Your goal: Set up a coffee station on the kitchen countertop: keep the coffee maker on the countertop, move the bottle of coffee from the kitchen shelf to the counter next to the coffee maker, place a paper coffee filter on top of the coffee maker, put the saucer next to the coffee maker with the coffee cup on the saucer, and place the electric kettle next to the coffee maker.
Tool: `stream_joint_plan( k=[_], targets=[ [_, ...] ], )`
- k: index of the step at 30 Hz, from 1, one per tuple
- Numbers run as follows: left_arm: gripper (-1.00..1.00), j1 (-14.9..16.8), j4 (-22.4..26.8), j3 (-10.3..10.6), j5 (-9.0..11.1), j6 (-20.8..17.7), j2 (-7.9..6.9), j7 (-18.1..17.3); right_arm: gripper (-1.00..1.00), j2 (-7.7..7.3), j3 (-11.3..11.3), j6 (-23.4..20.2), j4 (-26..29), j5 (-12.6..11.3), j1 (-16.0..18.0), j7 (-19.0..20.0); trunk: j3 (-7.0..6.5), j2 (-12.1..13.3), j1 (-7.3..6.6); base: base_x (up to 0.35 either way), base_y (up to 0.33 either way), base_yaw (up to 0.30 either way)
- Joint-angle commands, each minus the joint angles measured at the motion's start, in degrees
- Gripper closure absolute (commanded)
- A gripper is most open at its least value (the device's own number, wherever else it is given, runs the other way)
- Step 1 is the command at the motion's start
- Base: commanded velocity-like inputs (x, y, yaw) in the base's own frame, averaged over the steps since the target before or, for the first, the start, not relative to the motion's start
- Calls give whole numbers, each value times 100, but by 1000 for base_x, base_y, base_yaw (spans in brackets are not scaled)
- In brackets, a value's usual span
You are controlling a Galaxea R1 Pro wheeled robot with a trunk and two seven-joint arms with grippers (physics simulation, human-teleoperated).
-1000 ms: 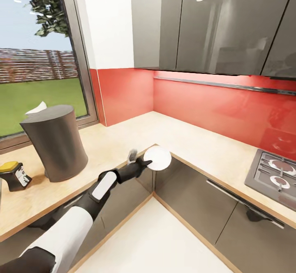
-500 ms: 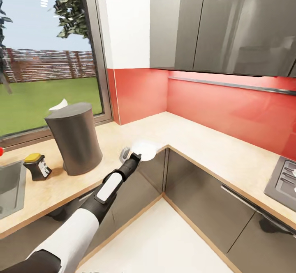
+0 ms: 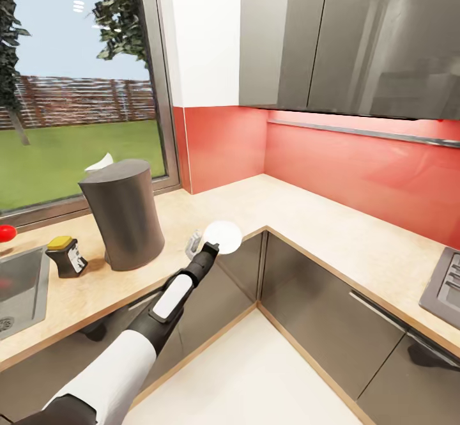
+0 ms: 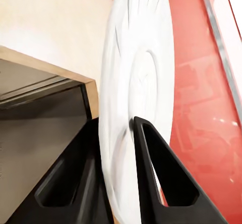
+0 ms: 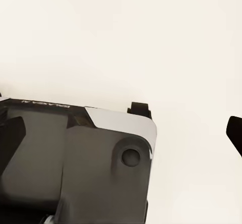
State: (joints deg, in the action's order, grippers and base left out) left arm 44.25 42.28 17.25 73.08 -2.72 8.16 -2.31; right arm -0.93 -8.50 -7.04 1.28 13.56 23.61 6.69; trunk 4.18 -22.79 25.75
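The coffee maker (image 3: 124,215), a dark grey shell, stands on the kitchen countertop (image 3: 300,220) by the window, with a white paper filter (image 3: 99,163) poking out of its top. Left of it sits the bottle of coffee (image 3: 66,255) with its yellow lid. My left gripper (image 3: 209,245) is shut on the white saucer (image 3: 223,234) and holds it over the counter's front edge, right of the coffee maker. In the left wrist view the saucer (image 4: 136,82) stands edge-on between the black fingers (image 4: 154,183). My right gripper (image 5: 126,125) is open, with my own dark grey and white base and pale floor beyond it.
A steel sink (image 3: 19,287) is set into the counter at far left, with a small red object (image 3: 6,232) behind it. A hob corner (image 3: 445,287) shows at far right. Glossy grey wall cabinets (image 3: 345,35) hang above the red backsplash.
The camera has turned, shifting the whole scene rightward. My left arm has stretched out and carried the saucer from off the inner corner to the counter's edge, closer to the coffee maker.
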Motion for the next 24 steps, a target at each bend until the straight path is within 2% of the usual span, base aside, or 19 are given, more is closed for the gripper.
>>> stream_joint_plan(
  k=[1,10,13,17,24],
  targets=[
    [100,-1,-1,2,52,-13,-2,-7,-100,-2,-49,-34,13,58,2,25,12,-13,3,19,0,0],
    [100,-164,-1,-29,140,-14,-29,-7,-100,4,-54,-34,13,56,2,18,12,-13,3,254,-33,0],
    [100,-175,-1,-33,230,-12,-39,-15,-100,15,-55,-34,13,52,0,17,12,-13,3,329,-7,27],
    [100,-179,-1,-36,291,-10,-47,-22,-100,29,-55,-34,13,50,1,17,12,-13,3,237,-2,193],
    [100,-279,-1,-37,318,-9,-53,-25,-100,40,-55,-34,13,50,3,17,12,-13,3,34,0,227]
  ],
)
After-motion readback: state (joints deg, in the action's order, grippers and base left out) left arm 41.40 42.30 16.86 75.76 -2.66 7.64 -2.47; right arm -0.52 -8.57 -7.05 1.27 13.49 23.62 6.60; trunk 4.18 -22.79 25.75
